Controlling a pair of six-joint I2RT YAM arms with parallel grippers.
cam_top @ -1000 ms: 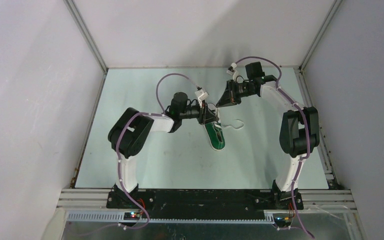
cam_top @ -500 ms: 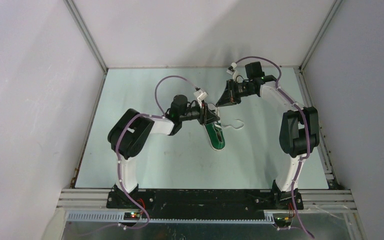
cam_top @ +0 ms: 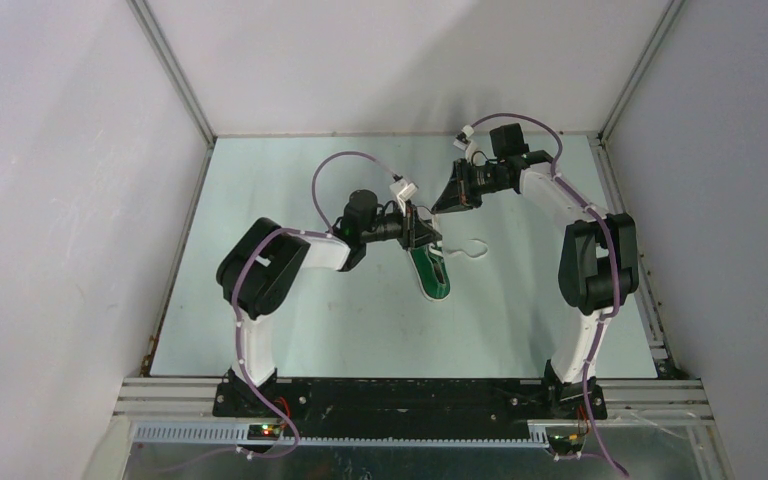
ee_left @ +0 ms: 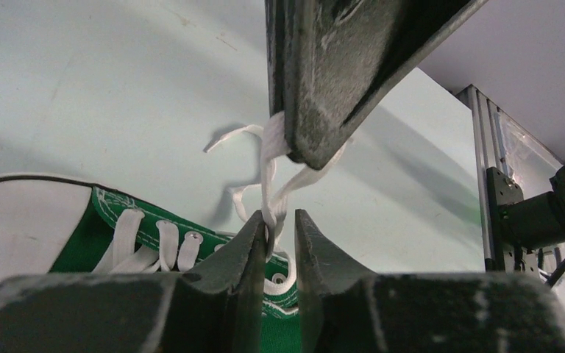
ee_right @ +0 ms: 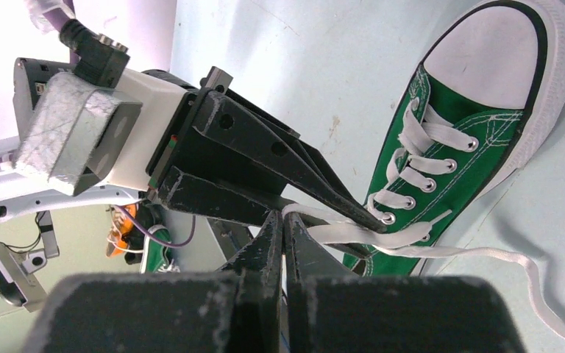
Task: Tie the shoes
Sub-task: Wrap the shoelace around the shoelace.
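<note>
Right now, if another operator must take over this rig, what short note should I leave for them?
Left end effector: closing on the laces, close to the top eyelets.
Right end effector: shut on the same laces, a little further along them.
Sneaker: flat on the table, mid-workspace, between the arms. One loose lace end trails on the table at its right.
Done: laces threaded through the eyelets and picked up.
Left: no finished knot or bow is visible, so cross, loop and tighten.
</note>
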